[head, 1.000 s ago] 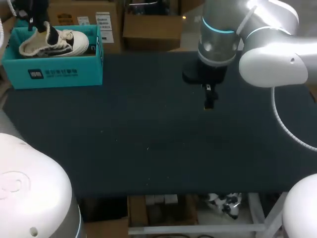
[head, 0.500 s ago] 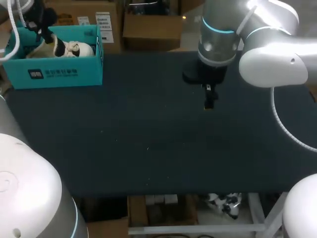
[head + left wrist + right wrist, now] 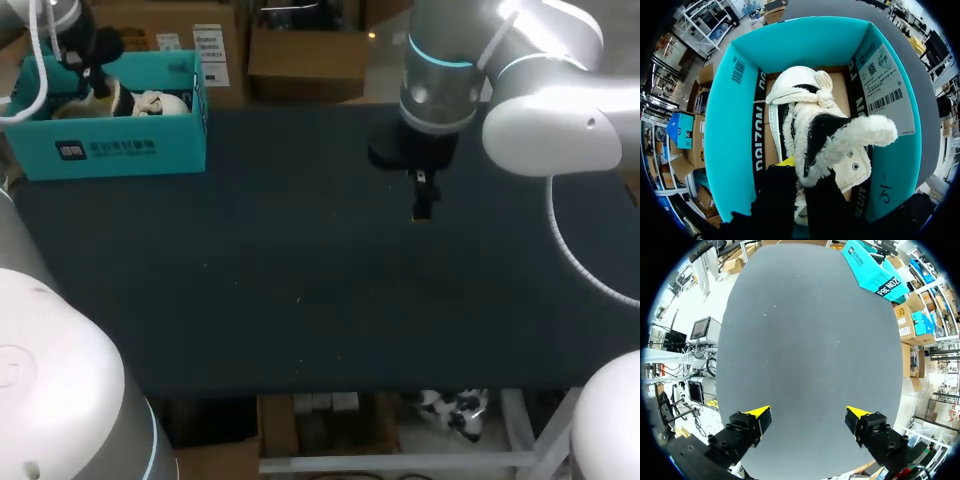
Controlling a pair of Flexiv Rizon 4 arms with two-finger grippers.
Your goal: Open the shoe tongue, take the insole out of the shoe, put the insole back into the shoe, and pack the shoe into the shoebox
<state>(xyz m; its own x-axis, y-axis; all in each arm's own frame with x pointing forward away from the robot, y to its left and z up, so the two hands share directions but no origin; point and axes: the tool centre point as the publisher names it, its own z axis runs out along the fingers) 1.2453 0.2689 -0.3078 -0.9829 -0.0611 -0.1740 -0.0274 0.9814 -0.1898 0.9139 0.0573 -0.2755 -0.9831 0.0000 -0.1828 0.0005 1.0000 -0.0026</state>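
A white and black fleece-lined shoe [image 3: 812, 107] lies inside the teal shoebox [image 3: 805, 42], toe toward the right wall. My left gripper [image 3: 800, 175] is shut on the fluffy collar at its heel, one yellow tip just showing. In the head view the shoebox [image 3: 110, 148] stands at the table's far left corner. The shoe [image 3: 152, 102] is low inside it, under my left gripper [image 3: 98, 82]. My right gripper [image 3: 423, 207] hangs over the dark table, right of the middle. In its own view my right gripper [image 3: 807, 417] stands open, holding nothing. The insole is hidden.
The dark table top [image 3: 300, 280] spreads bare between the box and my right arm. From the right wrist the shoebox [image 3: 875, 270] shows far off at the table's corner. Cardboard boxes stand beyond the far edge.
My left gripper has lowered the shoe from above the box rim down into the shoebox. The right arm has kept still.
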